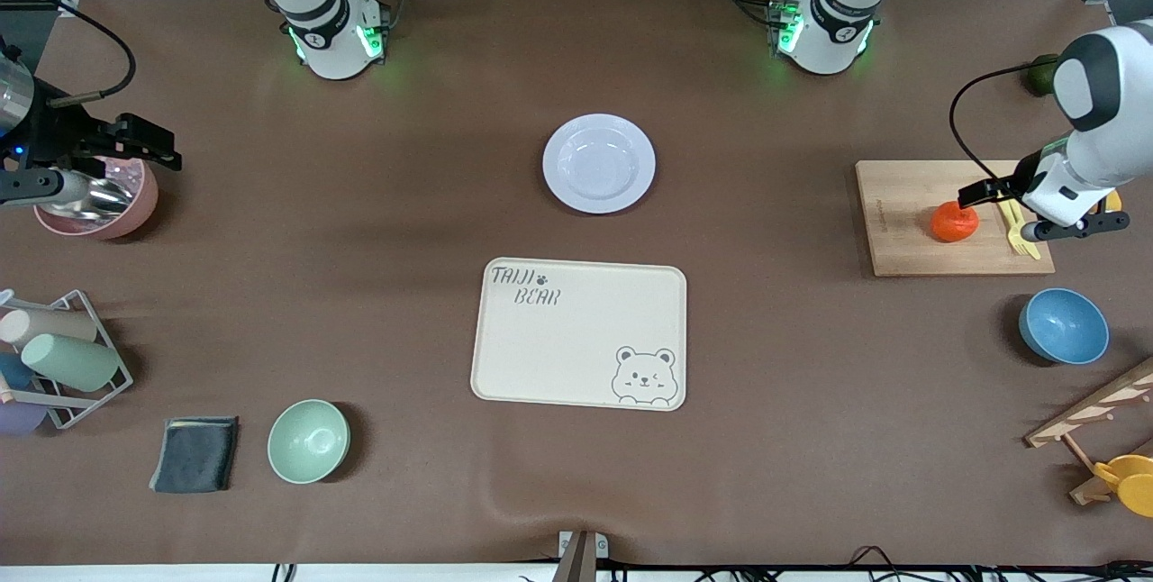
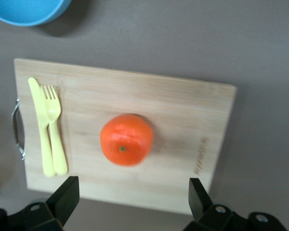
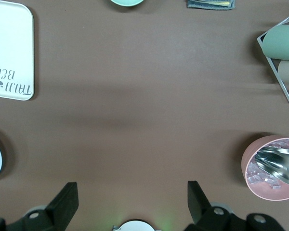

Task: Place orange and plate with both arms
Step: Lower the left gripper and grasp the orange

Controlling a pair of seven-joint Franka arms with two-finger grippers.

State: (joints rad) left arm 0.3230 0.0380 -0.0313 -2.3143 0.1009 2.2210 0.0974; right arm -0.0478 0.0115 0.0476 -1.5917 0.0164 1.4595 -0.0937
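Our left gripper (image 2: 130, 199), fingers spread and empty, hovers over the wooden cutting board (image 1: 901, 244) with the round red-orange orange (image 1: 954, 222) beneath its gap, while our right gripper (image 3: 130, 202), also released, waits well apart from the pale lavender-white plate (image 1: 599, 163).

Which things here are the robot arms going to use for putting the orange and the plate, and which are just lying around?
For the job:
- orange on the cutting board
- plate
- left gripper, jaws open, over the orange
- right gripper, jaws open

Just lying about:
- bear tray
- blue bowl
- green bowl
- yellow fork
- grey cloth
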